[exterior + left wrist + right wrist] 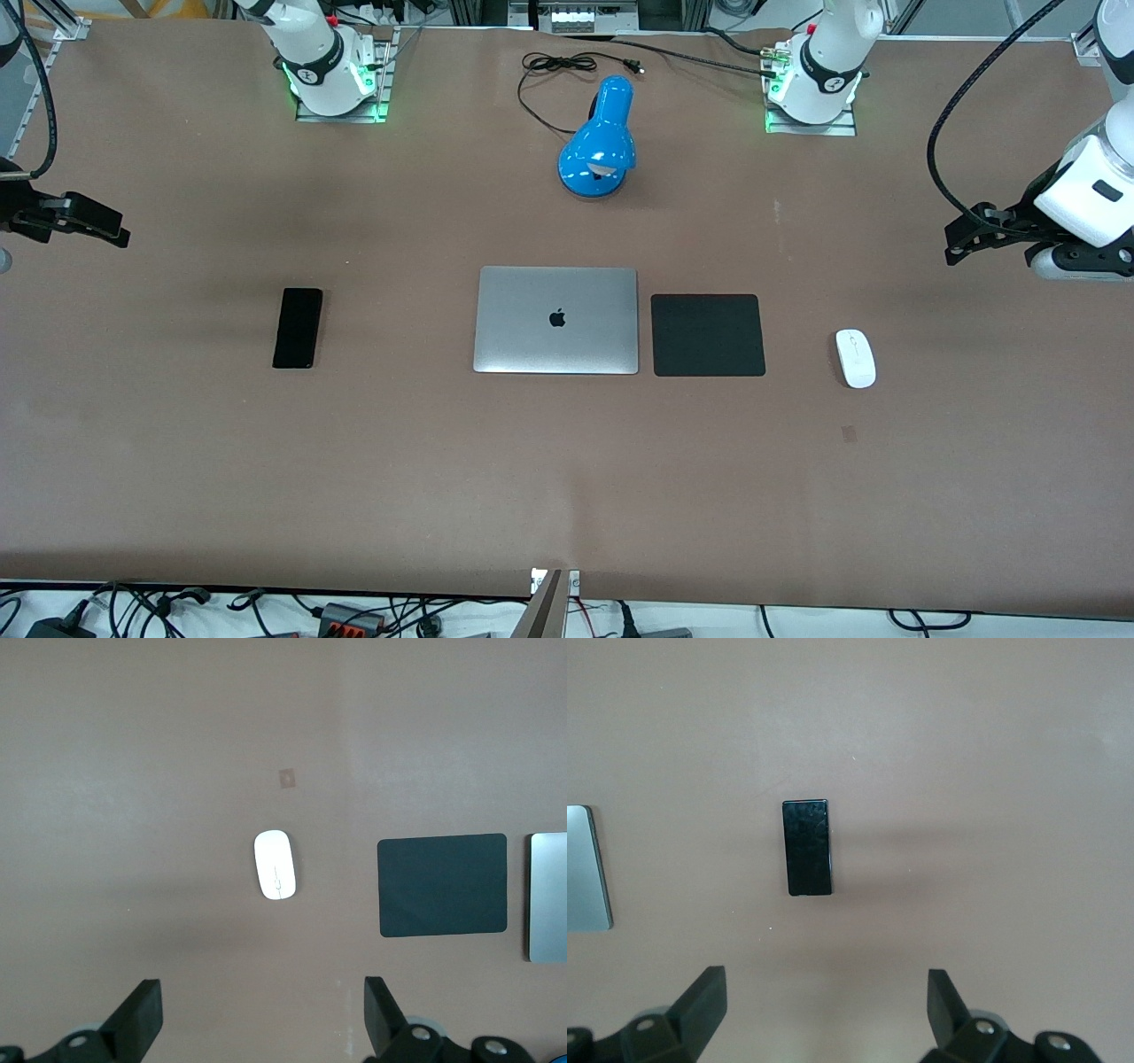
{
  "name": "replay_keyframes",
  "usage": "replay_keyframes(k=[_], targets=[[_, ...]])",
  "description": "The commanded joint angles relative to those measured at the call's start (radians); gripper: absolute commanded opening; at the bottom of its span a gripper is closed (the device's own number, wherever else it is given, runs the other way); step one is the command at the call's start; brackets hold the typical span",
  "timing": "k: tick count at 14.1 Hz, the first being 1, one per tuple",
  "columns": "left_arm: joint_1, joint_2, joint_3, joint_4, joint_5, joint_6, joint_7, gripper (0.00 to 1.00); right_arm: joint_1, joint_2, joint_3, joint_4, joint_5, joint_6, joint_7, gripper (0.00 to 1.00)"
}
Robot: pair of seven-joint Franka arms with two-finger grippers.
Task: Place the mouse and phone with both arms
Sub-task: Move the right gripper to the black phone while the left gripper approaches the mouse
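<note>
The white mouse [856, 358] lies on the brown table toward the left arm's end, beside the black mouse pad; it also shows in the left wrist view [275, 865]. The black phone [298, 327] lies flat toward the right arm's end and shows in the right wrist view [807, 847]. My left gripper [959, 245] hangs open and empty in the air at the table's edge, above bare table, well apart from the mouse. My right gripper [115, 232] hangs open and empty at the other edge, well apart from the phone.
A closed silver laptop [556, 320] lies mid-table with a black mouse pad [708, 335] beside it, toward the mouse. A blue desk lamp [601, 142] with a black cable stands farther from the front camera than the laptop.
</note>
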Motion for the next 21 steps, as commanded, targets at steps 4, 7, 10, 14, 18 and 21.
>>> replay_keyframes(k=[4,7,10,14,18,21], targets=[[0.004,-0.015,-0.003,-0.005,-0.010,-0.003,-0.019,1.00,-0.016,0.007,0.018,0.026,-0.007,-0.018,-0.005,1.00],[0.003,0.004,-0.004,0.018,-0.002,-0.065,-0.014,1.00,-0.008,0.035,0.021,0.016,-0.007,-0.022,-0.017,1.00],[0.007,0.030,0.005,0.021,-0.005,-0.076,-0.016,1.00,0.012,0.079,0.024,-0.036,-0.014,-0.053,-0.009,1.00],[0.016,0.143,0.009,0.019,0.001,-0.098,0.007,1.00,0.040,0.059,0.024,-0.316,-0.012,0.291,-0.006,1.00],[0.022,0.316,0.009,-0.023,0.008,0.119,0.004,1.00,0.041,0.052,0.025,-0.584,-0.009,0.676,0.004,1.00],[0.053,0.424,0.009,-0.075,0.008,0.338,0.004,1.00,0.046,0.076,0.025,-0.727,-0.007,0.928,0.006,1.00]])
